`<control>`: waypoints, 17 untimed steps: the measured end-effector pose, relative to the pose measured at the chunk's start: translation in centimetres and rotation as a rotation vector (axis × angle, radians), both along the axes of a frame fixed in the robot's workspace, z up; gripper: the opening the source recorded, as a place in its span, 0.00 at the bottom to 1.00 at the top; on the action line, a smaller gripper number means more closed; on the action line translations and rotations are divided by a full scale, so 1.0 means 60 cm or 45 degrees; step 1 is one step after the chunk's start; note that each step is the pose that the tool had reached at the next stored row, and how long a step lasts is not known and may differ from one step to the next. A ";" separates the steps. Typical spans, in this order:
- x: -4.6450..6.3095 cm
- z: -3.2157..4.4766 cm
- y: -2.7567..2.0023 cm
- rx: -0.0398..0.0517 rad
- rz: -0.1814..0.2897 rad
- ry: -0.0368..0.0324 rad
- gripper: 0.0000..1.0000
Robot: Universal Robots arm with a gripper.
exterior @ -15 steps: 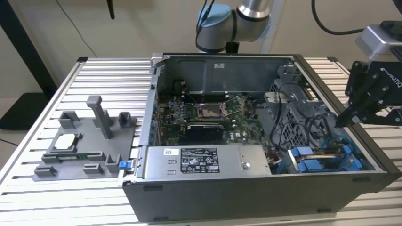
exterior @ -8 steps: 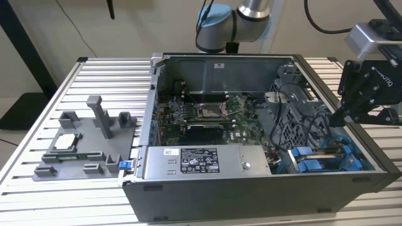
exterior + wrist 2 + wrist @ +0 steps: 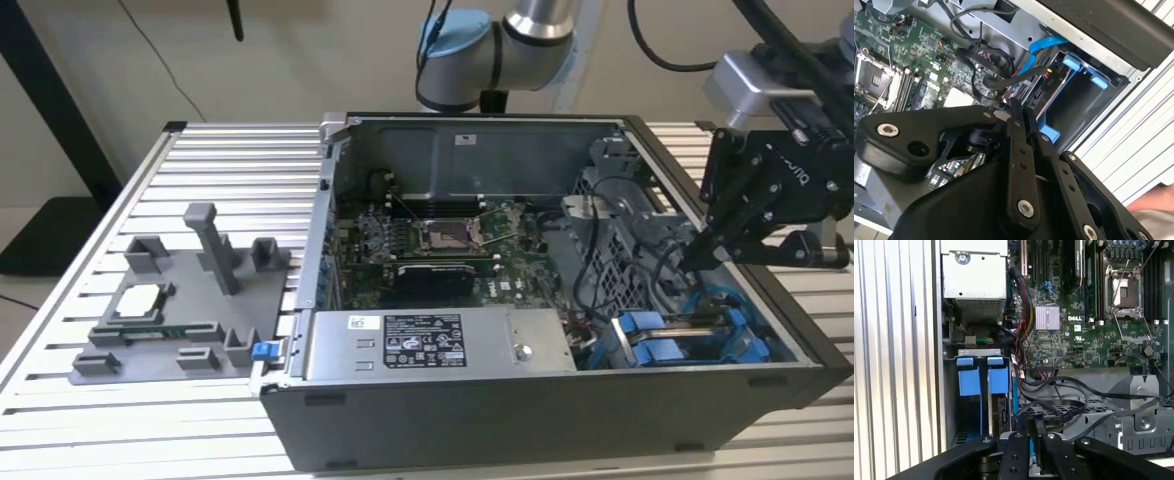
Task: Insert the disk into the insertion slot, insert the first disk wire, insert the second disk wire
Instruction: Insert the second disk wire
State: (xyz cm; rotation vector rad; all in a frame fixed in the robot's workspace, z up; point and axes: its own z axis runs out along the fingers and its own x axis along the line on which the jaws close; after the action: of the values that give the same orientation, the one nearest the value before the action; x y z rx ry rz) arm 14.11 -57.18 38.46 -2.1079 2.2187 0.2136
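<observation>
Black gripper (image 3: 1036, 434) fingers, pressed close together, reach in among looping black wires (image 3: 1064, 407); whether they pinch one I cannot tell. Just beside the fingertips in the first wrist view, the disk (image 3: 1002, 415) sits in the insertion slot (image 3: 974, 352), with blue tabs (image 3: 998, 380) at its mouth. Beyond the tips lies the green motherboard (image 3: 1079, 335).
</observation>
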 end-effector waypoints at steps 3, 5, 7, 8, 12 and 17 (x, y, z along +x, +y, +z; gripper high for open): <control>-0.006 -0.003 0.0000 -0.007 0.000 -0.0048 0.00; -0.009 -0.006 -0.0001 -0.012 0.000 -0.0080 0.00; -0.012 -0.009 0.0000 -0.017 0.000 -0.0116 0.00; -0.013 -0.010 0.0000 -0.020 0.000 -0.0132 0.00; -0.014 -0.015 0.0000 -0.031 0.000 -0.0200 0.00; -0.015 -0.021 -0.0005 -0.042 0.000 -0.0303 0.00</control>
State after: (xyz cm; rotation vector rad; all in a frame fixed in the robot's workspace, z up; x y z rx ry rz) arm 13.20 -57.21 37.20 -2.1155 2.2241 0.1521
